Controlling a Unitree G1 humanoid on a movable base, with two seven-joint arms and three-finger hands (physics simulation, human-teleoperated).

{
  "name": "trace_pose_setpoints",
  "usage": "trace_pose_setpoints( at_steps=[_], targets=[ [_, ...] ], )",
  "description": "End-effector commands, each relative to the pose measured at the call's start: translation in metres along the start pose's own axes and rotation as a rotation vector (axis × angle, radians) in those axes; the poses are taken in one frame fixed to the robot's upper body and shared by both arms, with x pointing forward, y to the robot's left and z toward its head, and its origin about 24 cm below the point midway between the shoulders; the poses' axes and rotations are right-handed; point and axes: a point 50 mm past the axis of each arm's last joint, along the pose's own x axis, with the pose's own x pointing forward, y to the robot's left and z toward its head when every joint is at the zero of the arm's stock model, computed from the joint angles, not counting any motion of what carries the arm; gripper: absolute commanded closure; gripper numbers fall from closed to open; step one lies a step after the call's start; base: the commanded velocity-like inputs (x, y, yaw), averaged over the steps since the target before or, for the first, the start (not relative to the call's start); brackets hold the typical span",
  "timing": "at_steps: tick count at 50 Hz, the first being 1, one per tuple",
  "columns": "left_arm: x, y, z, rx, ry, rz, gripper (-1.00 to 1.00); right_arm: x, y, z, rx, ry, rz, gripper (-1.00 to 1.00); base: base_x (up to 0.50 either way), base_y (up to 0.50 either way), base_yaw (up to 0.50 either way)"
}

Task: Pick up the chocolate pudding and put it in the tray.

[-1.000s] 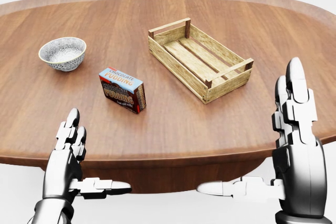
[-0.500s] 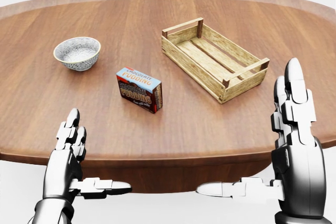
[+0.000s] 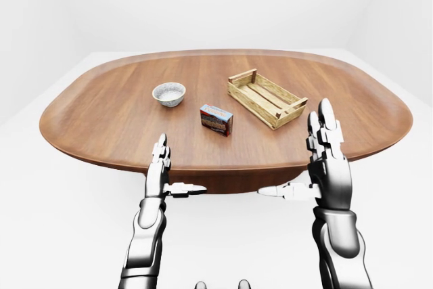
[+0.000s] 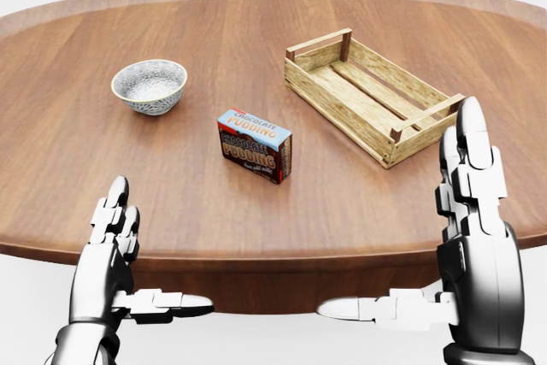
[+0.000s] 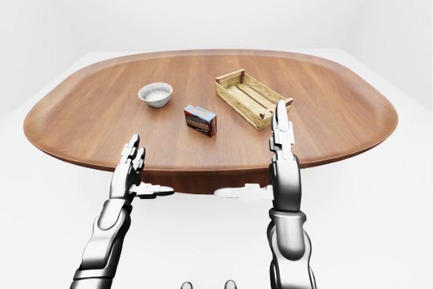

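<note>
Your view takes in one oval brown wooden worktop (image 4: 256, 211) carrying three things, one of each kind, with your two robot hands raised at its near edge.

Left to right in the head view:

(a) Left robot hand (image 4: 111, 254), silver and jointed, at the lower left. You see its fingers (image 4: 117, 203) extended upward and its thumb pointing toward the view's right. It is spread wide and holds nothing.

(b) One round white ceramic bowl with a speckled grey-blue pattern (image 4: 149, 85), upright, in the upper left part of the worktop.

(c) One small rectangular chocolate pudding box (image 4: 254, 144), near the middle of the worktop, between the bowl and the crate and lower in the view than both, touching neither. Its top face is light blue with white lettering that reads "CHOCOLATE PUDDING"; the long side turned toward you is dark brown and red with pale lettering, and the short end at the right is dark. It stands on its long narrow side, turned at an angle to the worktop's edge. Neither robot hand touches it.

(d) One shallow slatted tray of pale wood, shaped like a small crate (image 4: 373, 94), to the upper right of the box. It sits diagonally, with a raised bar at each short end. You can see bare slats across its floor.

(e) Right robot hand (image 4: 474, 245), at the lower right, larger in view. Its fingers stand straight up, the thumb points toward the view's left, and it grips nothing. Its fingertips overlap the tray's lower right corner in the picture.
</note>
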Motion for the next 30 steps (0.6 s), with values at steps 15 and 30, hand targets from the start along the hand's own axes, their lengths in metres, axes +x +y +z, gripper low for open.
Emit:
trace_pose_setpoints(
  at_steps=[15,30],
  targets=[
    [0.0007,-0.0006,0.0000,-0.001,0.000,0.001,-1.00,0.0010,0.0024,-0.0042,0.021,0.014,0.022,-1.00,0.21,0.00,0.00],
    [0.0009,-0.0007,-0.0001,-0.001,-0.001,0.001,-1.00,0.0012,0.0022,-0.0046,0.023,0.015,0.022,-1.00,0.35,0.00,0.00]
  ],
)
